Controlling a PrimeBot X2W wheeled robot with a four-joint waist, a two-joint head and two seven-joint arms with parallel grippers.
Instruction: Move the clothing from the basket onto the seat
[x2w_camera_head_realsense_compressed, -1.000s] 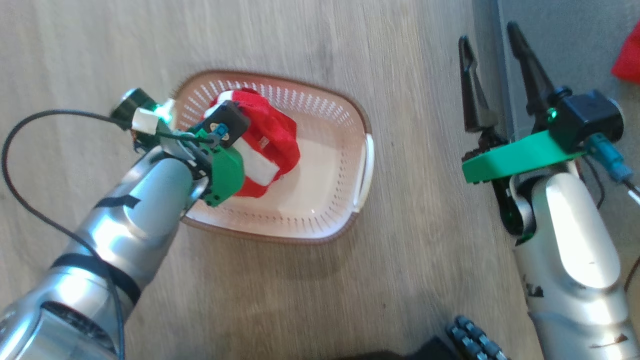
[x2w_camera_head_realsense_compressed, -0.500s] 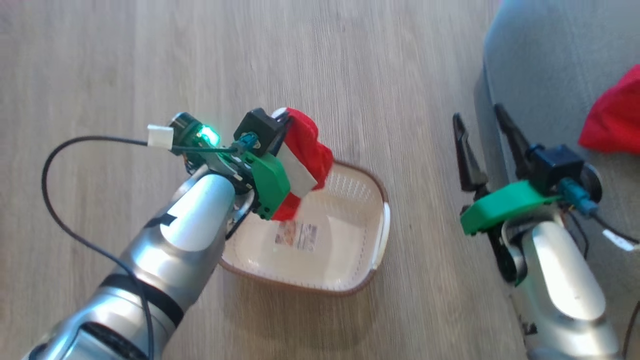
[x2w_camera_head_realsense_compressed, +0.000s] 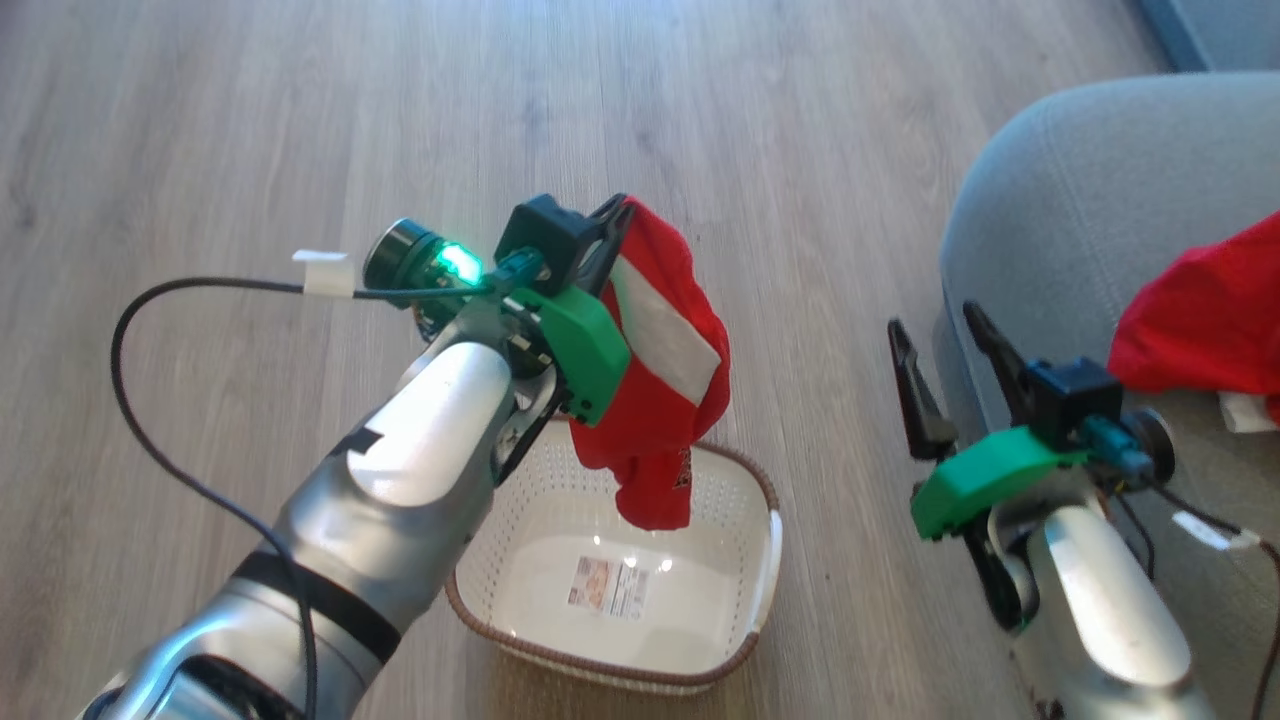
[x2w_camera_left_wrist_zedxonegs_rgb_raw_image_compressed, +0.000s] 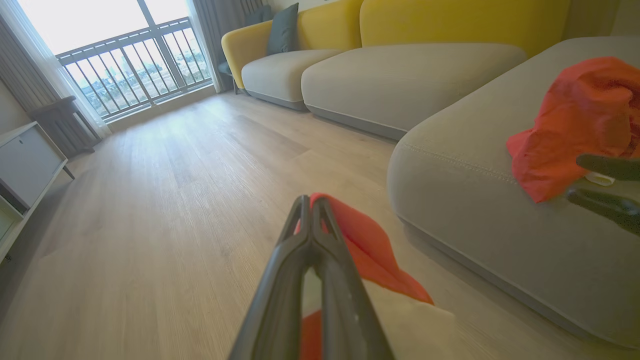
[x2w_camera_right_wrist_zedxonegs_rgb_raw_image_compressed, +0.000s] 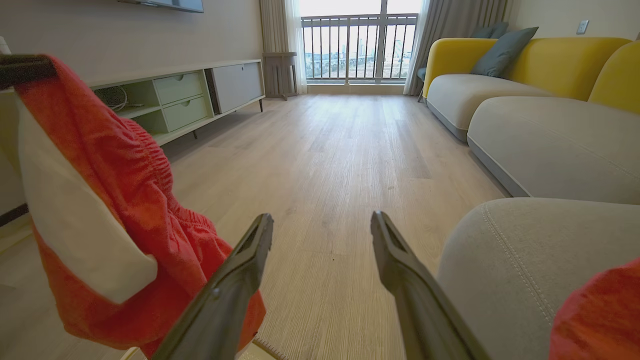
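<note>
Pinching red-and-white fabric garment (x2w_camera_head_realsense_compressed: 650, 400) in left gripper (x2w_camera_head_realsense_compressed: 612, 215) over cream perforated basket (x2w_camera_head_realsense_compressed: 765, 520); right gripper (x2w_camera_head_realsense_compressed: 932, 318) wide, empty. Could slip from thin pinch before grey upholstered seat (x2w_camera_head_realsense_compressed: 1050, 200).

place: home living room | evidence: yellow-backed grey-cushioned sofa (x2w_camera_right_wrist_zedxonegs_rgb_raw_image_compressed: 475, 95); pale wood-plank floor (x2w_camera_right_wrist_zedxonegs_rgb_raw_image_compressed: 325, 150); low pale-green drawer cabinet (x2w_camera_right_wrist_zedxonegs_rgb_raw_image_compressed: 185, 100); curtained balcony window (x2w_camera_right_wrist_zedxonegs_rgb_raw_image_compressed: 357, 45)

Flr (x2w_camera_head_realsense_compressed: 300, 120): basket (x2w_camera_head_realsense_compressed: 540, 520). Seat (x2w_camera_head_realsense_compressed: 1060, 180): clothing (x2w_camera_head_realsense_compressed: 1200, 320), prob.
</note>
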